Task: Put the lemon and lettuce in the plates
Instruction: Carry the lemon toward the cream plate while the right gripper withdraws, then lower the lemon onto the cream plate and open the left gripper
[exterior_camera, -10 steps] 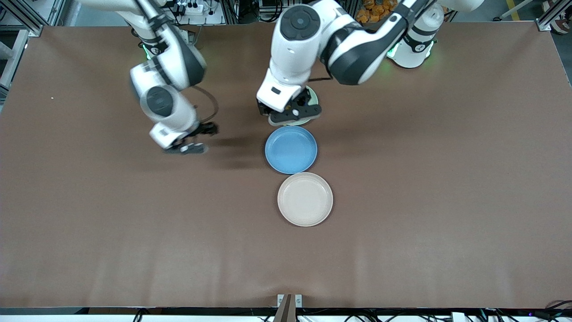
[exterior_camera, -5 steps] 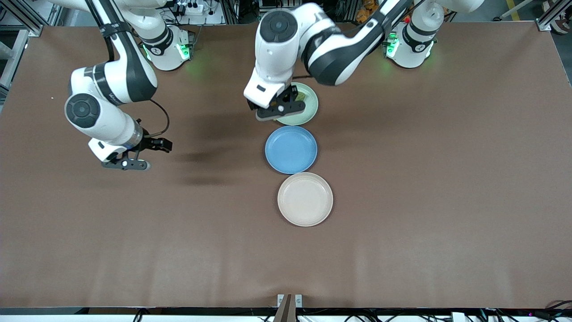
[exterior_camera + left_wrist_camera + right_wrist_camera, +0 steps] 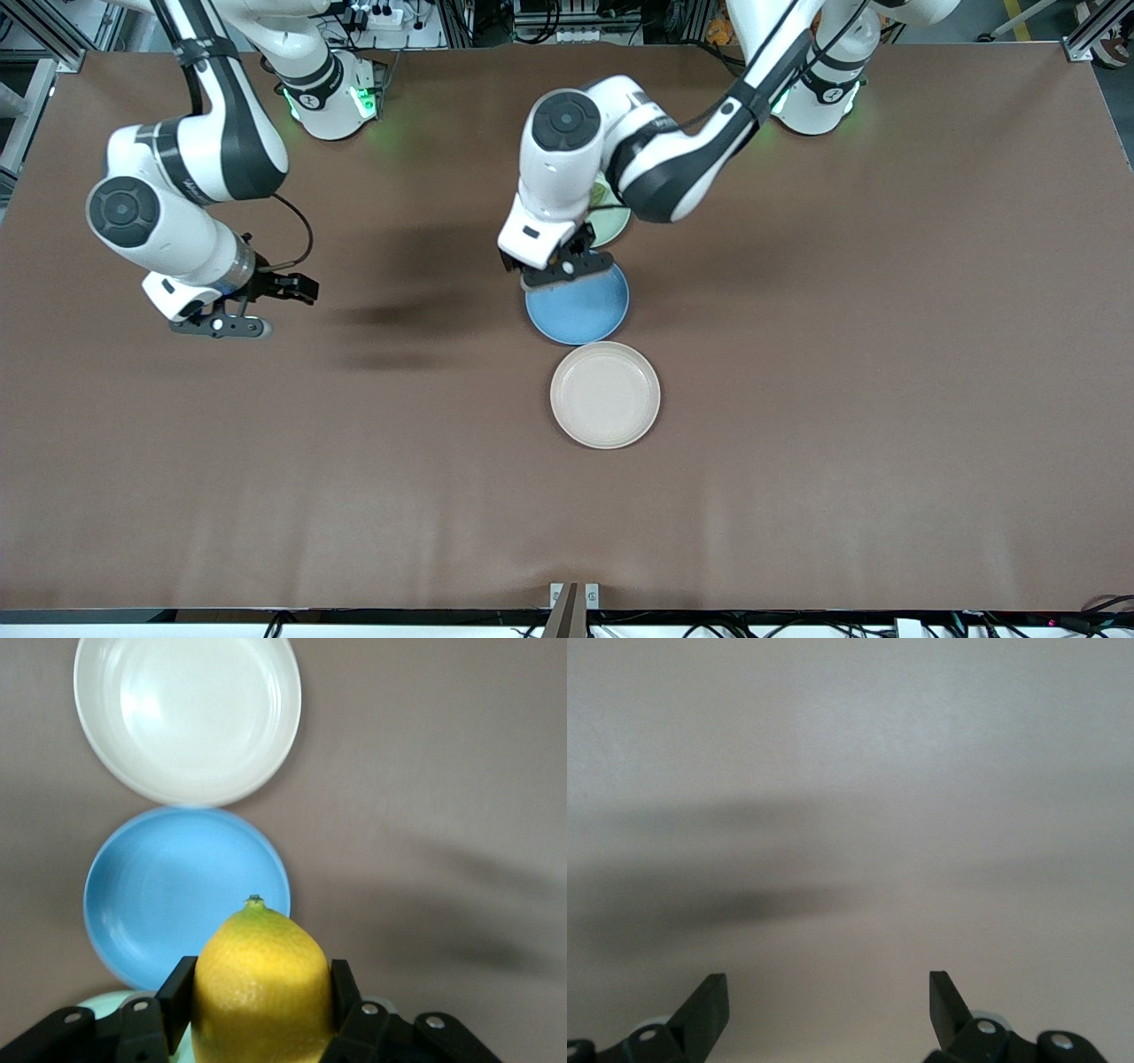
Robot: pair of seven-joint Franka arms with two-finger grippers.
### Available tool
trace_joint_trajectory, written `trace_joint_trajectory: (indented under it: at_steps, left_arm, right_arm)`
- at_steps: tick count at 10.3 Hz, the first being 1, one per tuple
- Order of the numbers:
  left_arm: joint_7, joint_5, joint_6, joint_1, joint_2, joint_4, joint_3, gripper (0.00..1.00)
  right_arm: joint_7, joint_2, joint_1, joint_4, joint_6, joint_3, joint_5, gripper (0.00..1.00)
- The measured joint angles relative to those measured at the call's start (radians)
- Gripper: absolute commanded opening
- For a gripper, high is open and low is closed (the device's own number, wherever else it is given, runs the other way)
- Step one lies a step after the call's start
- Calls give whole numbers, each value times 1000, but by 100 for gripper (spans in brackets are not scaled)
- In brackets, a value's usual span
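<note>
Lemon [image 3: 262, 988] sits clamped in my left claw [image 3: 564, 271] over the blue plate [image 3: 580, 310], bound for the beige plate [image 3: 605, 395]; my right claw [image 3: 220, 324] waits open above bare table [image 3: 842, 354].

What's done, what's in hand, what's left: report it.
Done: the lettuce is on the mint plate; a bit of it shows, and the left arm hides most of the plate. In hand: the left gripper, over the blue plate's edge, grips the lemon. Left: probably set it in the empty beige plate. The right gripper waits open over the table.
</note>
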Motion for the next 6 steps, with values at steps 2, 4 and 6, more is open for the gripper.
trace_joint_trajectory:
  at_steps: [2,4,6]
  left_arm:
    - [1,49,90,1,46,-1,33,0]
    - [28,60,187,1,95,-1,74,0]
    - [74,61,259,5,131,0,124,0]
  right_arm:
    - [-10,-10,0,45,-58,-9,-1,100]
    - [-50,-13,0,65,-61,-35,-5,100]
    - [-78,-14,0,102,-96,-61,-7,100]
